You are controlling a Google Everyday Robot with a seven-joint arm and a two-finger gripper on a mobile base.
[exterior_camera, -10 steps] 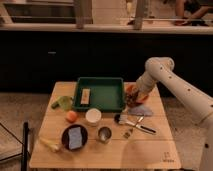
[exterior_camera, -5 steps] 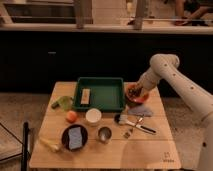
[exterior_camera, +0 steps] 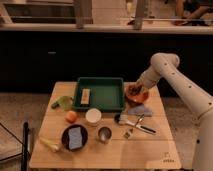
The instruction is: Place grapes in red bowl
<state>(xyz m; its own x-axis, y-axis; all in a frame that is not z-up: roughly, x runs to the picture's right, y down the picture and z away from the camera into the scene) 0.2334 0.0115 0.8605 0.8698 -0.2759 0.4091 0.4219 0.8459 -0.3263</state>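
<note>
The red bowl (exterior_camera: 138,97) stands at the table's right side, just right of the green tray (exterior_camera: 100,93). My gripper (exterior_camera: 134,89) reaches down from the white arm, right over the bowl's left half. A dark reddish lump, the grapes (exterior_camera: 132,92), shows at the gripper's tip, at or just inside the bowl's rim. I cannot tell whether the grapes rest in the bowl or hang from the gripper.
A small brown block (exterior_camera: 85,95) lies in the tray. A green item (exterior_camera: 62,102), an orange fruit (exterior_camera: 71,116), a white cup (exterior_camera: 93,116), a metal cup (exterior_camera: 104,134), a dark plate (exterior_camera: 65,138) with a blue sponge, a blue cloth (exterior_camera: 141,110) and utensils (exterior_camera: 136,125) lie around.
The arm has moved a little at about the same height, keeping the gripper with the dark lump over the bowl.
</note>
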